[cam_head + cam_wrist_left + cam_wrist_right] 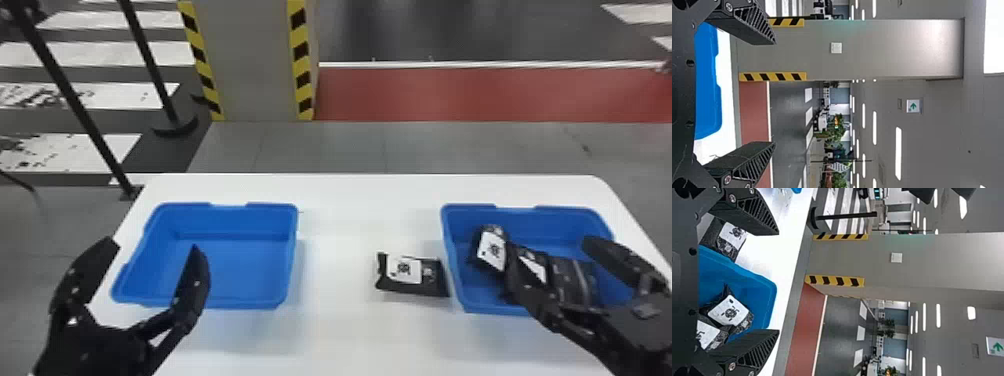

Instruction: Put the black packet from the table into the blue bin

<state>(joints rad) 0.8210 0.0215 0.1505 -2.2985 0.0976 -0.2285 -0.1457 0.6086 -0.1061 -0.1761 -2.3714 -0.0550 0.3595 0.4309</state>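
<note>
On the white table a black packet with a white label lies flat, just left of the right blue bin. That bin holds several black packets. My right gripper is over it, open, with nothing between its fingers. The left blue bin has nothing in it; my left gripper is open above its near left part. In the left wrist view my left gripper stands open in front of a blue bin. The right wrist view has my right gripper open, the table packet and the right bin.
The white table spans the space between and in front of the bins. Behind it stand a grey pillar with yellow and black edges and, at the left, thin black posts.
</note>
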